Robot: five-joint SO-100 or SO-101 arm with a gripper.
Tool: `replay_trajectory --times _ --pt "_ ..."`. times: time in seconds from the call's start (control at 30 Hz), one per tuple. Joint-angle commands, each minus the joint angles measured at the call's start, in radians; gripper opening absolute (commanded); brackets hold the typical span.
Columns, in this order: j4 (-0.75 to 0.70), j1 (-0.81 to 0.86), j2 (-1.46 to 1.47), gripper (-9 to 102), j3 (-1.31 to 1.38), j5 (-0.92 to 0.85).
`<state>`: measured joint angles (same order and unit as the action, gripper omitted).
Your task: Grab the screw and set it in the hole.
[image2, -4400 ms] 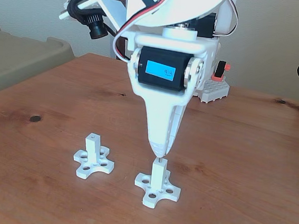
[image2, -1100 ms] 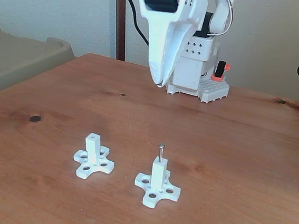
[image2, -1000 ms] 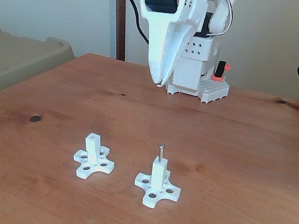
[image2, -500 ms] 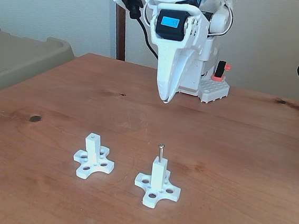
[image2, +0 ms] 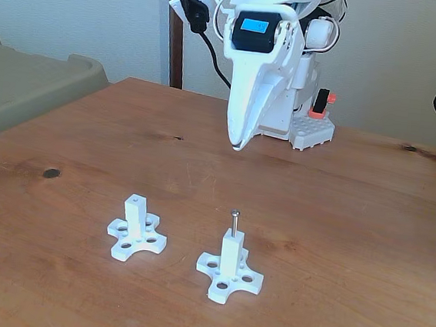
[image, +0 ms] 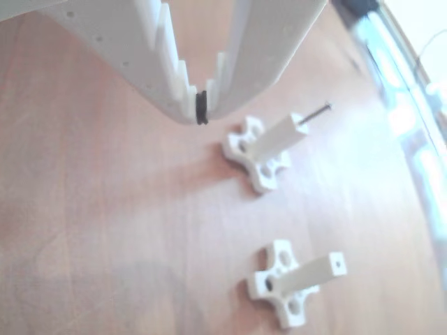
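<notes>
- Empty post (image2: 136, 227): white plastic, cross-shaped foot, upright on the table (image2: 351, 223). It sits below the fingers and off to their left in the fixed view, well apart from them. Its top face carries a small open bore (image: 338, 263), so it looks like a spare seat with nothing in it.
- Gripper (image2: 237, 144): white, pointing down, held low over the table, back from both posts. Fingers (image: 258, 63) are drawn together at the tips with nothing between them; only a small black ring shows at the tip in the other view. My reading is that its hold is no longer needed.
- Screw (image2: 234, 221): thin, silvery, dark round head. Stands upright, free of the fingers, below them in the fixed view and slightly nearer the camera.
- Hole (image2: 233, 235): in the top of the right-hand post (image2: 229, 261), plugged by the screw shank. The snug bore appears to keep the screw standing, so the job looks done.
</notes>
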<state>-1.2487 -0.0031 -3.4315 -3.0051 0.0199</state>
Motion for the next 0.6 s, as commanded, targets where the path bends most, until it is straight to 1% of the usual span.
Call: replay_trajectory --times 0.0,0.57 --pt "-0.071 -0.005 -0.037 -4 0.005 -0.003" --pt "-0.071 0.011 -0.037 -4 0.005 0.014"
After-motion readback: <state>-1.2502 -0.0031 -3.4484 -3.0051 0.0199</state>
